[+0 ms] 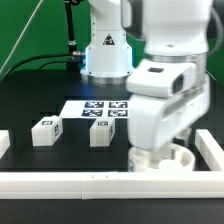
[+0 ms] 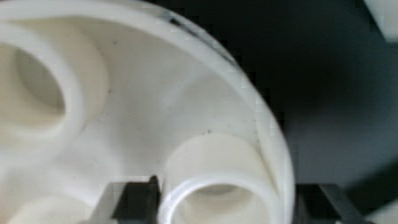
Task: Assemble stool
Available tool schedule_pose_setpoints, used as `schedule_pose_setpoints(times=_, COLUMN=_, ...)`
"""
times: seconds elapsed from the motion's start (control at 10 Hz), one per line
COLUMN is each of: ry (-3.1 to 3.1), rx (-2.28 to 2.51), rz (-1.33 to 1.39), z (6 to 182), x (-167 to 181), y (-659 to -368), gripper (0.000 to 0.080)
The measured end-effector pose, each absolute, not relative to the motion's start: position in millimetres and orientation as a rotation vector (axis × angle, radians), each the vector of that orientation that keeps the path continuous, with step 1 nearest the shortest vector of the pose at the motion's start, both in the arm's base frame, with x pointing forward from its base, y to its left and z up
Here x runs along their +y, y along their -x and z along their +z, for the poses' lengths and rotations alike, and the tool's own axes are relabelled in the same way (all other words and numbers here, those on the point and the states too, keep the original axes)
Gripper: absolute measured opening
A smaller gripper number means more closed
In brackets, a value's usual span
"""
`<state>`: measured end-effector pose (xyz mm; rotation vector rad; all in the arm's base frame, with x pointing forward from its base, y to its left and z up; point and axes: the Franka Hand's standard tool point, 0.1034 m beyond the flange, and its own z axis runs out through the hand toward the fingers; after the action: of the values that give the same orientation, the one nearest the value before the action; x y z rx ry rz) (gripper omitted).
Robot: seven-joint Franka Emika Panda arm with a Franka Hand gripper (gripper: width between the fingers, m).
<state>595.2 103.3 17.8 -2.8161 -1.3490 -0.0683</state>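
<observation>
The white round seat disc lies at the front on the exterior view's right, under my arm. In the wrist view the seat disc fills the picture, underside up, with round sockets in it. My gripper is down on it. The gripper has its fingers on either side of one socket and the disc's rim, pressed against them. Two white blocky legs with tags stand on the black table, one on the exterior view's left and one near the middle. A third leg is not visible.
The marker board lies flat behind the legs. A long white rail runs along the front edge, with white side pieces on the right and left. The robot base stands at the back.
</observation>
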Motion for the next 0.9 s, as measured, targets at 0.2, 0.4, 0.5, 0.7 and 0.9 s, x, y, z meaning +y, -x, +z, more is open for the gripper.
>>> schedule_pose_setpoints(times=0.2, ry=2.818, rx=-1.347, rz=-0.063, z=17.6, x=112.9, y=-595.2, gripper=0.0324)
schedule_pose_setpoints(times=0.4, ry=2.820, rx=-1.344, rz=-0.063, z=17.4, x=112.7, y=-595.2, gripper=0.0324)
schedule_pose_setpoints(times=0.5, ry=2.820, rx=-1.344, rz=-0.063, z=17.4, x=112.7, y=-595.1, gripper=0.0324)
schedule_pose_setpoints(times=0.7, ry=2.823, rx=-1.342, rz=-0.062, z=17.3, x=110.4, y=-595.4, gripper=0.0400)
schedule_pose_setpoints(times=0.9, ry=2.833, rx=-1.333, rz=-0.059, z=16.9, x=104.1, y=-596.3, gripper=0.0536)
